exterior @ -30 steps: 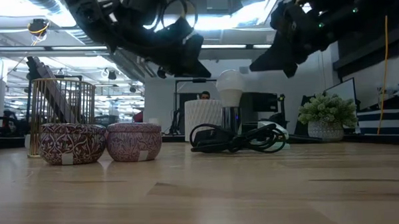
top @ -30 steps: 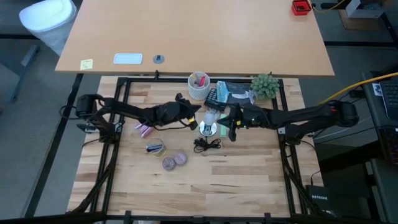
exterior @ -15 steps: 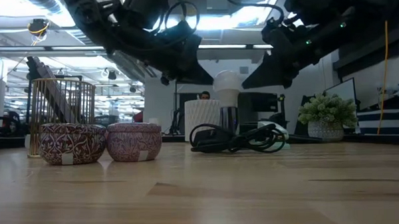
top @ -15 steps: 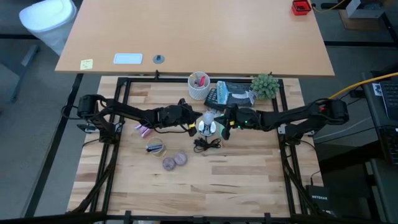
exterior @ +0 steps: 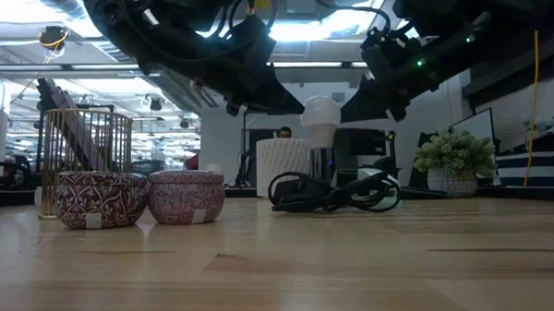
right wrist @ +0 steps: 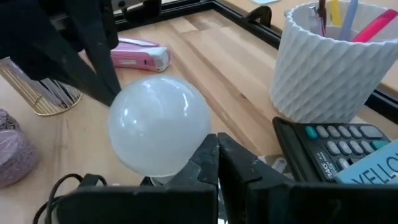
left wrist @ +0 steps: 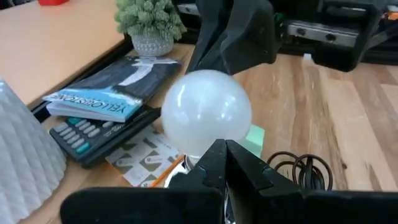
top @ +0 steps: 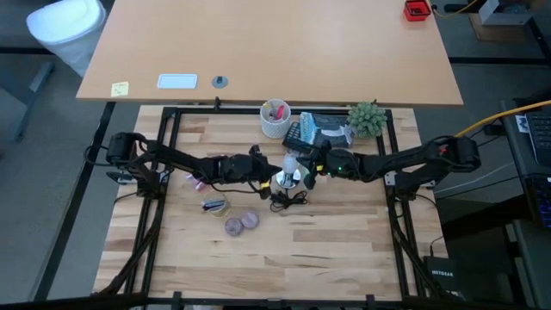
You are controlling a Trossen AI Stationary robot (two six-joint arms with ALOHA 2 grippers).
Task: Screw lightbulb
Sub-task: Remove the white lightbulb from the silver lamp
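Note:
The white lightbulb (top: 290, 162) (exterior: 321, 113) stands upright with its lower end in a silvery holder (exterior: 319, 163). The holder's black cord (exterior: 336, 192) lies coiled on the table. My left gripper (top: 275, 170) (left wrist: 225, 152) is shut, and its tips are at the bulb's left side. My right gripper (top: 306, 169) (right wrist: 216, 146) is shut, and its tips are at the bulb's right side. Both come in slanting slightly downward, nose to nose, with the bulb between them. My left gripper's shut fingertips (exterior: 297, 107) come slanting down from the table's left at the left side of the bulb's glass (left wrist: 186, 134); I cannot tell whether they touch it. My right gripper's shut fingertips (exterior: 346, 114) come slanting down from the table's right at the right side of the glass (right wrist: 196, 134); I cannot tell whether they touch it.
Behind the bulb stand a white patterned cup of pens (top: 275, 119), a calculator and a book (top: 315, 129) and a small plant (top: 368, 119). Two purple tins (top: 242, 223), a gold wire piece (top: 215, 205) and a pink stapler (top: 200, 181) lie near and to the left.
Both shut grippers have closed in on the bulb. The left one has gone toward the table's near side and turned more toward the bulb. The right one has come down and toward the table's left, tipping further downward. Neither has opened.

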